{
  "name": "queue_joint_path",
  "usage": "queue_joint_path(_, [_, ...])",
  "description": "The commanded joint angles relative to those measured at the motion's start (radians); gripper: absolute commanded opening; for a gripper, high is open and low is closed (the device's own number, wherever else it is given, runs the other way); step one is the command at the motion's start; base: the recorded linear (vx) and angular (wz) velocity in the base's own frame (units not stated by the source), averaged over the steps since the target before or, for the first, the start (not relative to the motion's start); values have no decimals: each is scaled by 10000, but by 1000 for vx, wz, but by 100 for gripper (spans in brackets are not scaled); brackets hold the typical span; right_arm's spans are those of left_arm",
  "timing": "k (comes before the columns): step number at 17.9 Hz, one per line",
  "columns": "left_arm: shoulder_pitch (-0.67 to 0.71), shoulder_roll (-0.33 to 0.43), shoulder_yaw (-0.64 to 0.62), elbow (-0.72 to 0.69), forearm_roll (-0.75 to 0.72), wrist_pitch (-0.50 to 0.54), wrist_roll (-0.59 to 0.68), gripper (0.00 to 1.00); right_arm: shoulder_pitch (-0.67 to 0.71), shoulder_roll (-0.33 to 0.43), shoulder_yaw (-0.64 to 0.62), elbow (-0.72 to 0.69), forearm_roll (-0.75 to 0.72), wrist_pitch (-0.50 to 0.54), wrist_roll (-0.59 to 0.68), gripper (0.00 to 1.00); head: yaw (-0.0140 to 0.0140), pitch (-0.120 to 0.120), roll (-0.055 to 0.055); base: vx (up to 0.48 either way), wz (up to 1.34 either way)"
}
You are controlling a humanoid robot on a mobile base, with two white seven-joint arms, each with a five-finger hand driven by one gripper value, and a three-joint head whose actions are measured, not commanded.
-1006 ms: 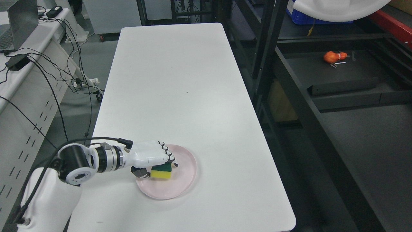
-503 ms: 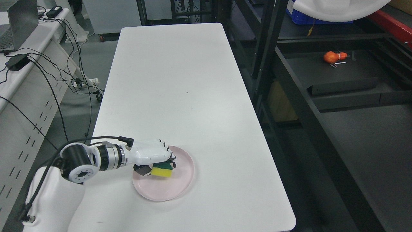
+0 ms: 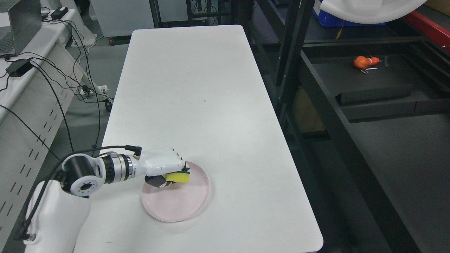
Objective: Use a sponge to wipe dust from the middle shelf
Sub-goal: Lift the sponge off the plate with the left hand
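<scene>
My left hand (image 3: 168,174) is curled around a yellow and green sponge (image 3: 178,177), held a little above the pink plate (image 3: 182,205) near the front left of the white table (image 3: 197,98). The thumb presses the sponge from below and the fingers cover its green top. The dark shelf unit (image 3: 372,88) stands to the right of the table, well away from the hand. My right arm does not show.
An orange object (image 3: 364,62) lies on a black shelf board at the far right. A black upright post (image 3: 290,52) stands between table and shelf. Cables (image 3: 63,88) and a white bench (image 3: 24,105) fill the left side.
The left hand has lifted the sponge off the plate and drawn slightly back to the left. The plate has slid a little to the lower left too.
</scene>
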Motion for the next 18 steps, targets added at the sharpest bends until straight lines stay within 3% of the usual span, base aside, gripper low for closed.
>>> queue_joint_path(1, [-454, -74, 610, 37, 1364, -4, -747, 0, 6, -175, 0, -175, 0, 723, 7, 100, 0, 0, 0, 0, 0])
queue_joint_path(11, [-1008, 3, 1453, -255, 2870, -4, -1134, 1, -10, -175, 0, -175, 0, 723, 7, 100, 0, 0, 0, 0, 0])
queue_joint_path(18, [-1038, -364, 1837, -300, 3899, -4, -1026, 1, -9, -175, 0, -175, 0, 723, 7, 100, 0, 0, 0, -12, -11])
